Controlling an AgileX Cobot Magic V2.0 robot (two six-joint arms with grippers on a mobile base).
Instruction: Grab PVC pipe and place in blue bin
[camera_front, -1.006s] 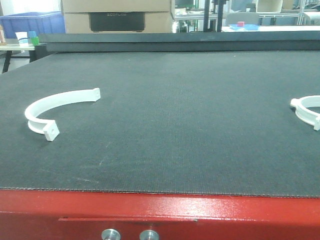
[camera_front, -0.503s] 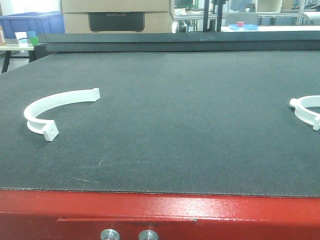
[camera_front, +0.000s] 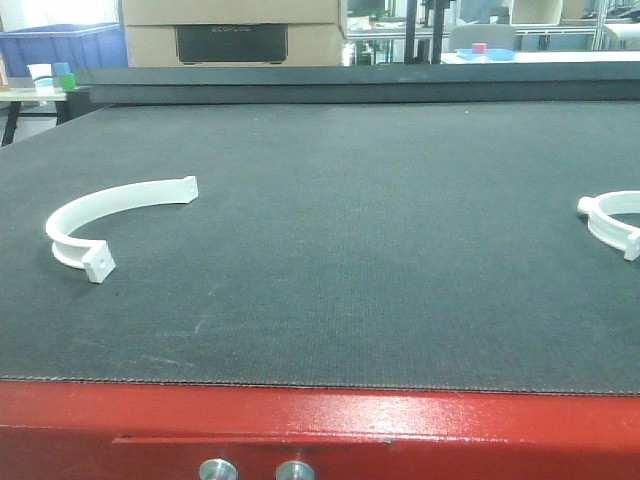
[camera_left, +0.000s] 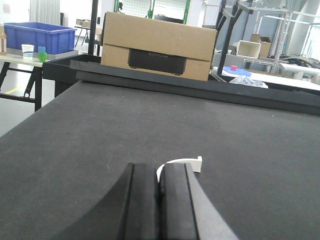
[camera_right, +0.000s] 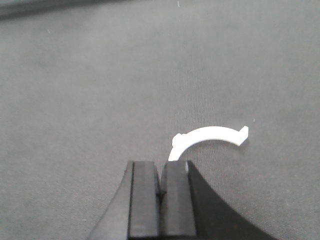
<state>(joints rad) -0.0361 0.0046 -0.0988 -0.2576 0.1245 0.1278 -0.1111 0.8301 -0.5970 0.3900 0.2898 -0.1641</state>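
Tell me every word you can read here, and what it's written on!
"ECOFLOW", probably; it is faint, on the dark panel of the cardboard box.
White cup: any print is too small to read.
Nothing else written shows.

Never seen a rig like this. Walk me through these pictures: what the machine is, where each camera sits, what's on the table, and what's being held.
This is a two-armed robot on a mobile base. The wide front view looks out over a dark mat-covered table with a red front edge; no arm shows in it. Two white curved parts lie flat on the mat: the left PVC piece and, at the picture's right edge, the right PVC piece. The other two pictures come from cameras on the wrists, each looking along its arm's grasping part, the dark blocks at the bottom. The left jaws and the right jaws are both shut and hold nothing; a white piece lies on the mat just beyond each. The blue bin stands on a side table at far left, with a cardboard box to its right.
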